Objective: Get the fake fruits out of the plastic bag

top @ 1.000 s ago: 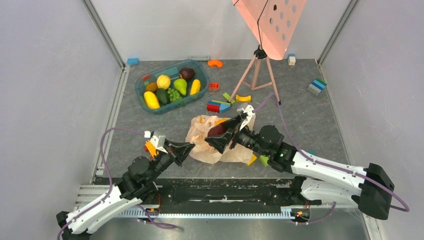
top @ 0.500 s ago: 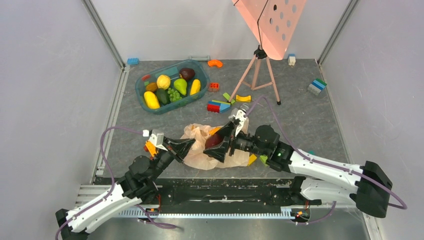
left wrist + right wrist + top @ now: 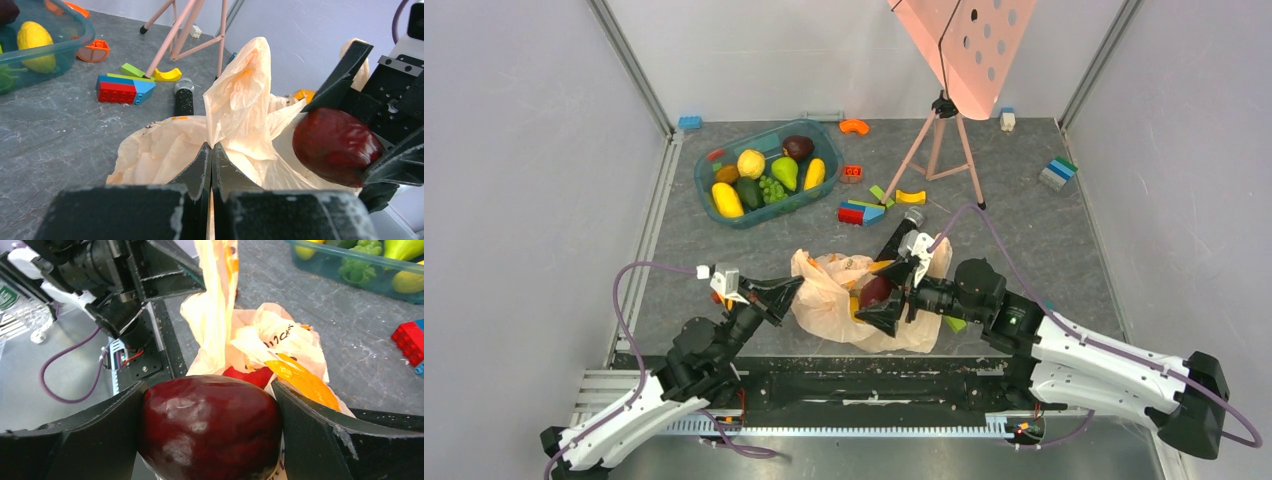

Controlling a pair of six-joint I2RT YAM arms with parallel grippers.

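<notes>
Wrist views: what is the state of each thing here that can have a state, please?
plastic bag: one edge pinched and pulled up
left gripper: shut on plastic bag
right gripper: shut on maroon fruit
maroon fruit: held above the bag
red fruit: inside the bag
teal tub: uncovered, holding fruits

The left gripper (image 3: pixel 211 150), jaws pressed together, pinches a fold of the bag (image 3: pixel 240 95), which rises above it in a crumpled peak. Just right of the bag, the right gripper (image 3: pixel 334 144) clasps a maroon fruit (image 3: pixel 330 150) between black fingers (image 3: pixel 345 70). Behind the bag lies a microphone (image 3: pixel 183 97), with blocks (image 3: pixel 122 91) and a tripod (image 3: pixel 185 30) beyond. Far left of the bag, a tub (image 3: pixel 75 45) holds a yellow fruit (image 3: pixel 35 40).
</notes>
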